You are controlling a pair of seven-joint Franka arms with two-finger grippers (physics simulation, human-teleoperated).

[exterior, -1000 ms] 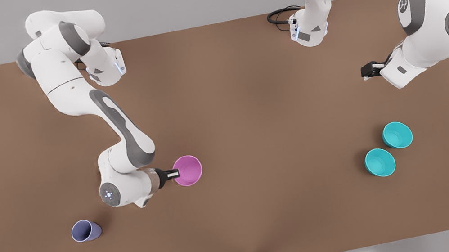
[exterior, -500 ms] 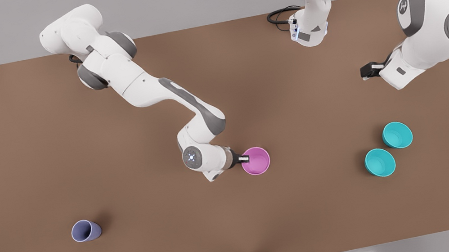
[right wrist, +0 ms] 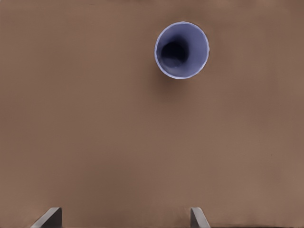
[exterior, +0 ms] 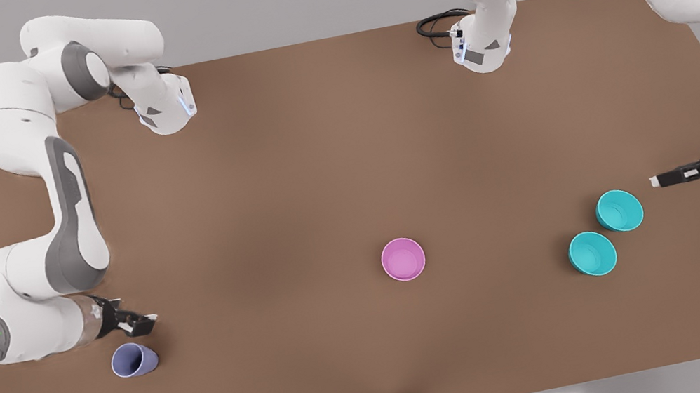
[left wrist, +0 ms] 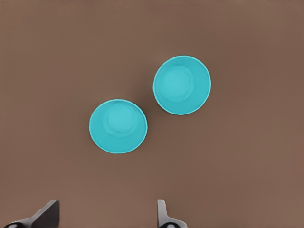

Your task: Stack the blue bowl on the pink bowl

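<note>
Half a second ago the right gripper (exterior: 147, 321) was at the pink bowl (exterior: 403, 259); it has now pulled back to the front view's left and hangs just beside the lavender cup (exterior: 133, 359), fingers spread wide, holding nothing. That bowl sits alone near the middle of the brown table (exterior: 313, 146), upright. Meanwhile the left gripper (exterior: 657, 181) has dropped lower at the front view's right, its fingers wide apart and empty. It hovers near two matching teal bowls, apart from both: the blue bowl (exterior: 619, 210) closest to it and the second teal bowl (exterior: 592, 253) just beside.
</note>
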